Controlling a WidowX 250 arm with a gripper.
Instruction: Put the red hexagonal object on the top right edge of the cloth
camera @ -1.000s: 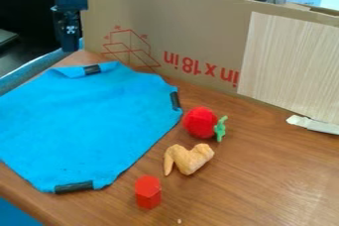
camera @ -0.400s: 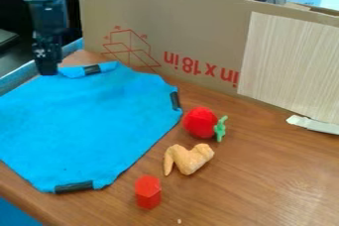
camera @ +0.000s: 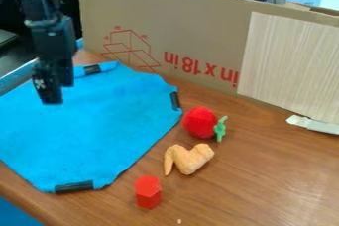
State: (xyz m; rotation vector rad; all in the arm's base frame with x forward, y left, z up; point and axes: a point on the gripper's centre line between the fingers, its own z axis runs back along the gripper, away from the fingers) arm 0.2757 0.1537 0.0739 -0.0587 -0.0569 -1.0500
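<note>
- Starting at the black gripper (camera: 51,100), pointing down over the upper left part of the cloth, and not being able to tell the opening of the jaws or any hold on a thing.
- Following the black arm (camera: 45,12) up from there to the top left of the view.
- Dropping down to the blue cloth (camera: 99,126), lying spread over the left side of the table (camera: 271,175), and spotting black strips at the top corner, the right edge and the bottom edge.
- Finding the red hexagonal object (camera: 147,192) now! Standing upright on bare wood, just beside the cloth's lower right edge, off the fabric.
- Passing up and right to the tan toy chicken wing (camera: 189,159), resting near the red piece, apart from it.
- Going further up to the round red toy (camera: 200,122), lying near the cloth's right edge with green leaves toward the right.
- Reaching the cardboard (camera: 192,36) behind, bearing red markings, then the pale wood-grain panel (camera: 291,66) in front of it, and finishing on the white strip (camera: 314,124) at the far right.
</note>
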